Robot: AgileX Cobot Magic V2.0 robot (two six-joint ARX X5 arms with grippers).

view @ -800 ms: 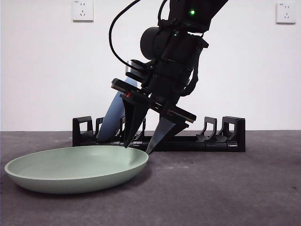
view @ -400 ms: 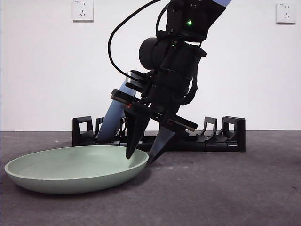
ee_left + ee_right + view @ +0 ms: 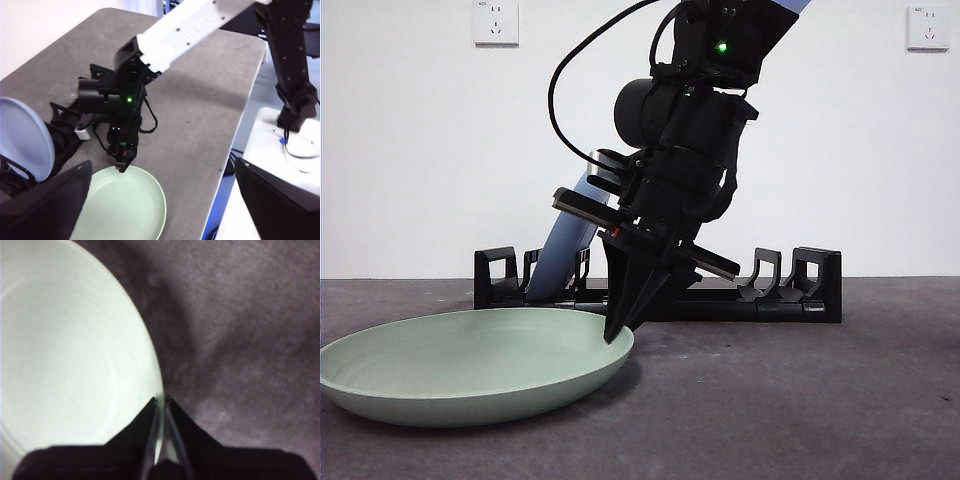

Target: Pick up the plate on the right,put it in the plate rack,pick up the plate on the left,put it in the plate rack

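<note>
A pale green plate (image 3: 470,375) lies on the grey table, in front of the plate rack's left part. My right gripper (image 3: 618,335) reaches down steeply from above and is shut on the plate's right-hand rim; the right wrist view shows the rim (image 3: 159,412) pinched between the two black tips (image 3: 161,400). The plate rack (image 3: 800,290) stands behind, long, low and black. A light blue plate (image 3: 560,250) leans upright in the rack's left end. My left gripper (image 3: 164,161) hangs high above the scene, open and empty, looking down on the green plate (image 3: 125,205).
Two wall sockets (image 3: 496,22) sit on the white wall behind. The left wrist view shows the table's edge (image 3: 235,135) and, beyond it, a white base (image 3: 295,150) carrying a black arm. Bare grey tabletop (image 3: 800,400) lies right of the green plate.
The right gripper's jaws, spread astride the green plate's rim a second ago, have closed on it. The plate has shifted slightly to the left.
</note>
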